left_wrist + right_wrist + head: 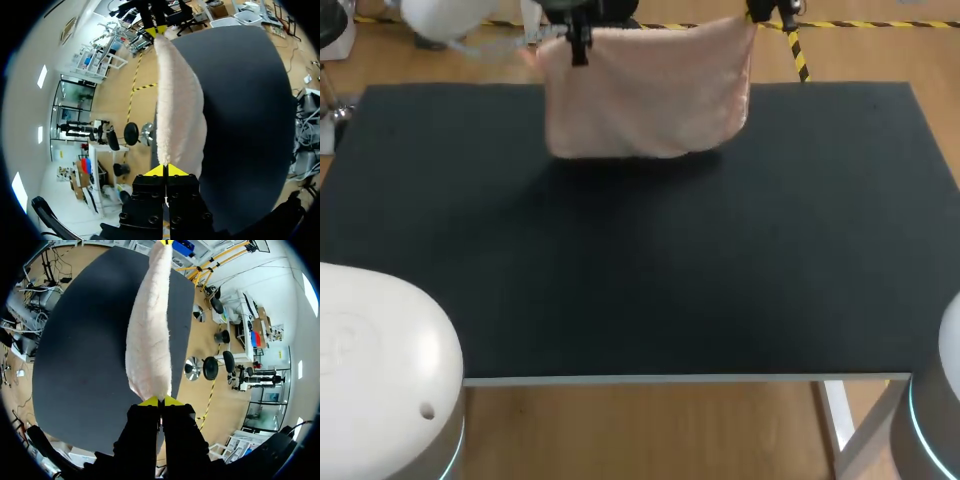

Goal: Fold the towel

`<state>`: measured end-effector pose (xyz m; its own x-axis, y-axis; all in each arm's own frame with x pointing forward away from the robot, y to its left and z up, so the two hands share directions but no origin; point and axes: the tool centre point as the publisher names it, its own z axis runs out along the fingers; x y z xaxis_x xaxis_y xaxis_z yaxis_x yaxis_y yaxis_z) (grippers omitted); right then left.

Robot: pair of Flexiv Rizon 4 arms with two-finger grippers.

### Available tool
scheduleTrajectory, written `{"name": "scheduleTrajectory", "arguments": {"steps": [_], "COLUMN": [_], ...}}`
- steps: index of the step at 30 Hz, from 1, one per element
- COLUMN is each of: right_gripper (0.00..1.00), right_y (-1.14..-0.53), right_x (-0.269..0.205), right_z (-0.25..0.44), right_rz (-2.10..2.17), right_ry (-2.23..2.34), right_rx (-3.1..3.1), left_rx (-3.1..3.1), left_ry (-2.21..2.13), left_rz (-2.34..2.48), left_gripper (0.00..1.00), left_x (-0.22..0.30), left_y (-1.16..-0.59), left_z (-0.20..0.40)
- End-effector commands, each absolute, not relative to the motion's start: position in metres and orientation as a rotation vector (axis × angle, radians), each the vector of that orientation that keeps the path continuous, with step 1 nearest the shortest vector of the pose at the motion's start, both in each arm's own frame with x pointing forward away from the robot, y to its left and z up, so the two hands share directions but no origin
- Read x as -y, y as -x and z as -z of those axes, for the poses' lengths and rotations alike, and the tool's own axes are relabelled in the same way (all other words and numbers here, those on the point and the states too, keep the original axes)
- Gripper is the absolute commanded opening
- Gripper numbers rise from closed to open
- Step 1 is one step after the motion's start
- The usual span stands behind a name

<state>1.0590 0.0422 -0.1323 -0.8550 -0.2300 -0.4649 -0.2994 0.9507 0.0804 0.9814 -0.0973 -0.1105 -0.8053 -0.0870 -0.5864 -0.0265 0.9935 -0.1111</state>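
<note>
A pale pink towel (645, 90) hangs from my grippers above the far part of the black table (640, 260), its lower hem clear of the tabletop. My left gripper (578, 35) is shut on its upper left corner and my right gripper (760, 14) on its upper right corner. From the left wrist the towel (177, 105) stretches taut from my left gripper (165, 167) to the other arm's yellow tips (156, 31). Seen from the right wrist, the towel (150, 330) runs ahead from my right gripper (161, 401) toward the left one (165, 242).
The black table (245, 110) spreads wide under the towel toward its near edge (690, 378). My arms' white bases sit at the near left (380, 380) and near right (935, 410) corners.
</note>
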Motion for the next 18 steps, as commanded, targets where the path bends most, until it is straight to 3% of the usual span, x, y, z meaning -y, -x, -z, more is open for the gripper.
{"name": "scheduleTrajectory", "arguments": {"steps": [1,18], "right_gripper": [0.0,0.0], "right_y": [-1.019,-1.002], "right_x": [-0.028,-0.039], "right_z": [0.133,0.246], "right_rz": [-0.2,-0.193], "right_ry": [0.368,0.324], "right_rx": [-2.63,-2.885], "left_rx": [-2.533,-2.817], "left_ry": [0.078,0.17], "left_rz": [0.167,0.09], "left_gripper": [0.0,0.0], "left_x": [0.09,0.099], "left_y": [-0.952,-0.942], "left_z": [0.121,0.217]}}
